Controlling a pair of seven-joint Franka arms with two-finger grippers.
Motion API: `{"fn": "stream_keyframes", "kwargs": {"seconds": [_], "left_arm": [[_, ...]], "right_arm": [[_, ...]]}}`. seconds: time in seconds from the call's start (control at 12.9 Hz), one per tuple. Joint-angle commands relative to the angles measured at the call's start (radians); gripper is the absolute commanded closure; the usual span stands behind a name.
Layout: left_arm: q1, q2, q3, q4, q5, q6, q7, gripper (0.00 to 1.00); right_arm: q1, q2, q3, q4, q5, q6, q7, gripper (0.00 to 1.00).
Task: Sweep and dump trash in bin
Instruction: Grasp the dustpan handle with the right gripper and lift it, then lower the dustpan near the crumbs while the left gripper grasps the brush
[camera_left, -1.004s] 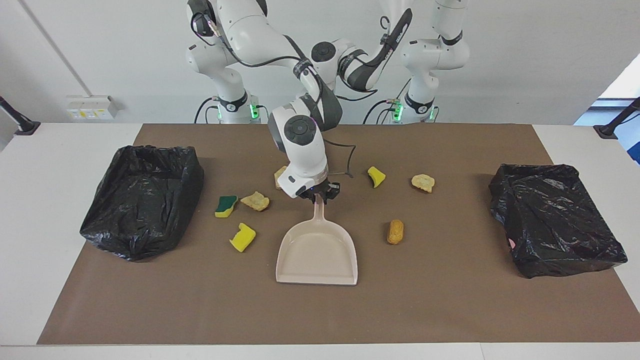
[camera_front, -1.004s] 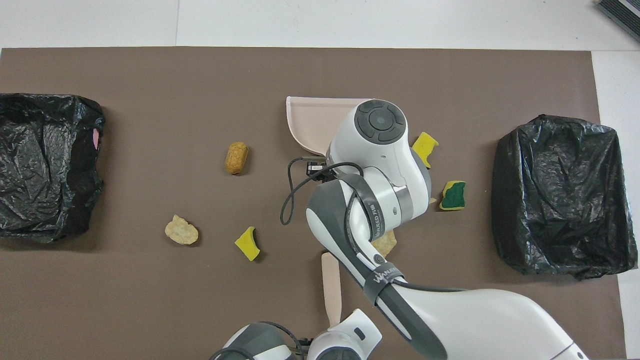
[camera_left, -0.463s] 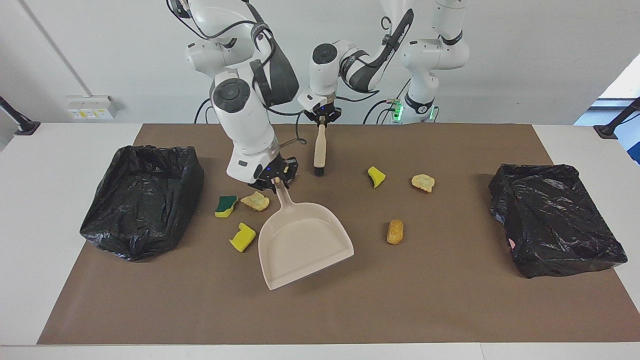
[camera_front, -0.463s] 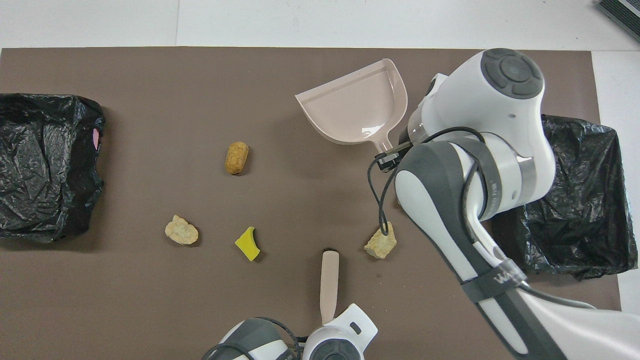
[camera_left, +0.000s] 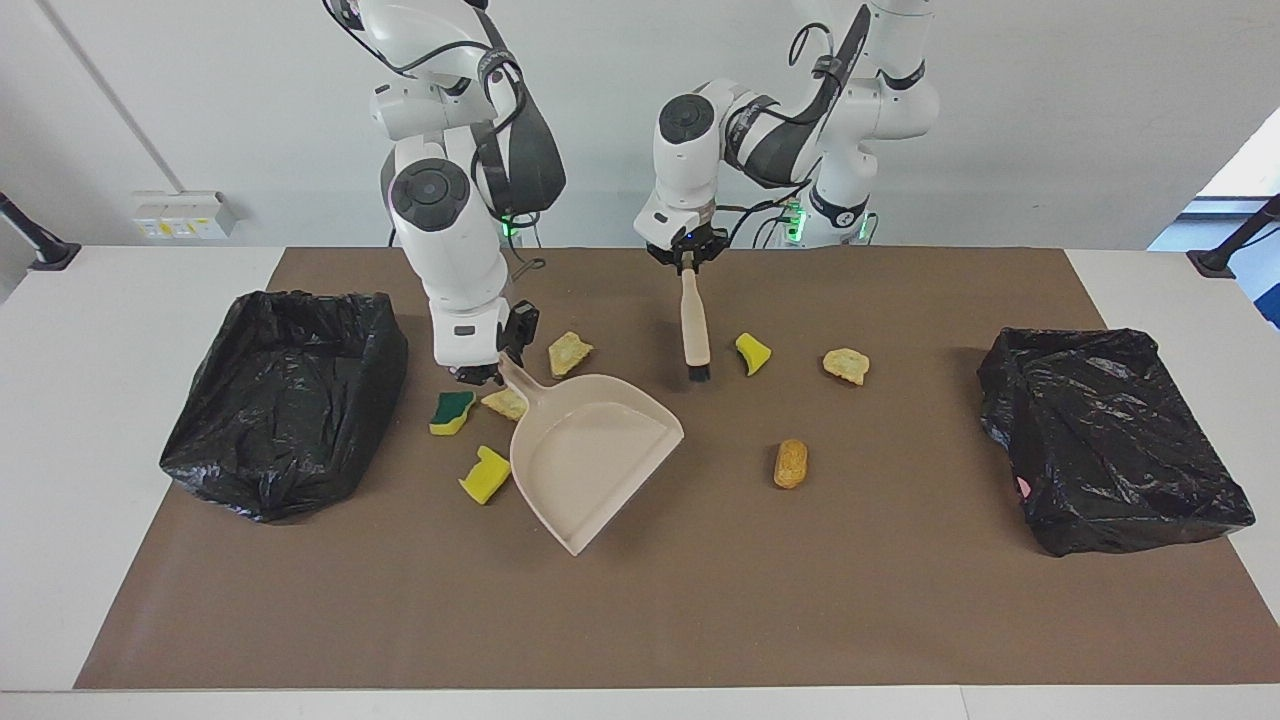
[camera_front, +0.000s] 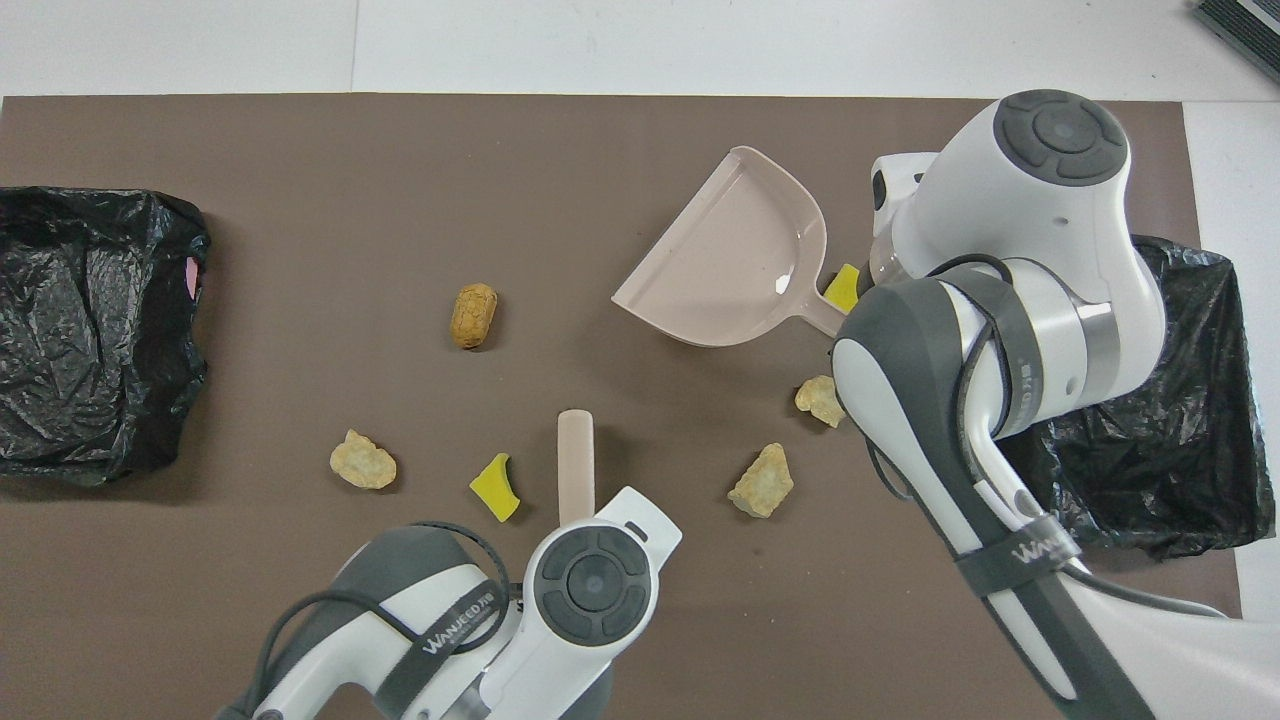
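My right gripper (camera_left: 490, 372) is shut on the handle of the beige dustpan (camera_left: 590, 450), whose pan (camera_front: 735, 255) lies turned with its mouth away from the robots. Around that handle lie a green-topped sponge (camera_left: 452, 411), a yellow sponge (camera_left: 485, 474) and two bread chunks (camera_left: 505, 402) (camera_left: 568, 352). My left gripper (camera_left: 688, 262) is shut on the top of the brush (camera_left: 693, 325). The brush hangs with its bristles down beside a yellow sponge piece (camera_left: 752, 352). A bread chunk (camera_left: 846, 365) and a brown roll (camera_left: 790, 462) lie toward the left arm's end.
Two bins lined with black bags stand on the brown mat, one (camera_left: 285, 400) at the right arm's end, one (camera_left: 1110, 435) at the left arm's end. The right arm's wrist (camera_front: 1020, 250) hides the green-topped sponge from above.
The right gripper has carried the dustpan toward the right arm's end and turned it. The left gripper has closed on the brush, lifted it and moved it next to the yellow sponge piece.
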Motion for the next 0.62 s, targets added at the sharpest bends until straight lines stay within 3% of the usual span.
{"fn": "stream_keyframes", "kwargs": {"seconds": [0.0, 0.31, 0.54], "left_arm": [[-0.019, -0.017, 0.125, 0.034, 0.045, -0.081, 0.06, 1.0], [-0.019, -0.028, 0.293, 0.019, 0.115, -0.119, 0.085, 1.0], [-0.009, -0.074, 0.383, -0.065, 0.135, -0.119, 0.085, 1.0]], "right_arm": [[0.013, -0.024, 0.01, -0.041, -0.075, -0.02, -0.102, 1.0], [0.028, -0.006, 0.018, -0.093, -0.106, -0.009, -0.374, 1.0], [0.06, -0.01, 0.021, -0.105, -0.115, 0.006, -0.414, 1.0]]}}
